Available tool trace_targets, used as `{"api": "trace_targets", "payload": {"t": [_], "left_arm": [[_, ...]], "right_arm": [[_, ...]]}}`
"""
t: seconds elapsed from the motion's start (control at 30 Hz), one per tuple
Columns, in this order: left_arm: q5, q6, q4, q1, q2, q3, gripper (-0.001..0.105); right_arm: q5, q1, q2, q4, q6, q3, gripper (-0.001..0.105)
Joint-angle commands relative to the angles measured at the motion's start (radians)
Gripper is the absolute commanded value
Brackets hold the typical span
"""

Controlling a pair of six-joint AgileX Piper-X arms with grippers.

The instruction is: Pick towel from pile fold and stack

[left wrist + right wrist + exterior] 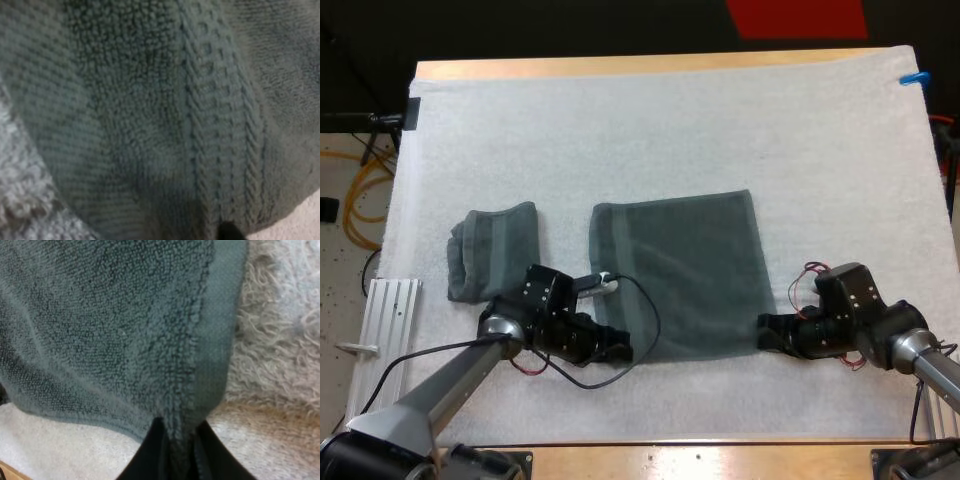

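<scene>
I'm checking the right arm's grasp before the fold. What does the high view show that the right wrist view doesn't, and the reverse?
High view adds: the spread towel in full outline, a folded towel lying to its left, and the left pincer at the spread towel's near left corner. Right wrist view adds: the right pincer up close, its black fingers pressing the hemmed corner from both sides. Both share: that pincer at the spread towel's near right corner, over the white mat.

The towel (680,270) is dark grey-green with a braided band, the mat (620,130) white, the tabletop (620,68) light wood, my right claw (179,427) black.
</scene>
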Motion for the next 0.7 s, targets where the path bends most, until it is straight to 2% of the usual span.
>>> {"api": "trace_targets", "payload": {"t": [0.0,0.03,0.07,0.2,0.4,0.47,0.67], "left_arm": [[-0.008,0.000,-0.003,-0.005,0.009,0.008,0.017],[-0.009,0.002,-0.003,-0.005,0.009,0.008,0.006],[-0.008,0.006,-0.003,-0.005,0.009,0.008,0.000],[-0.004,0.024,0.047,-0.005,-0.004,0.008,0.000],[-0.004,0.121,0.259,-0.005,-0.138,0.008,0.000],[-0.004,0.144,0.326,-0.005,-0.203,0.008,0.000],[0.000,0.130,0.335,-0.002,-0.299,0.008,0.000]], "right_arm": [[-0.002,0.001,-0.009,0.001,-0.013,0.001,0.000],[-0.002,0.001,-0.009,0.001,-0.013,0.001,0.000],[-0.002,0.001,-0.009,0.001,-0.013,0.001,0.000],[-0.008,0.001,-0.024,0.002,-0.019,0.001,0.000],[-0.008,0.001,-0.163,0.077,-0.021,0.001,0.000],[-0.008,0.001,-0.241,0.141,-0.021,0.001,0.000],[0.009,0.001,-0.376,0.240,0.002,0.001,0.000]]}}
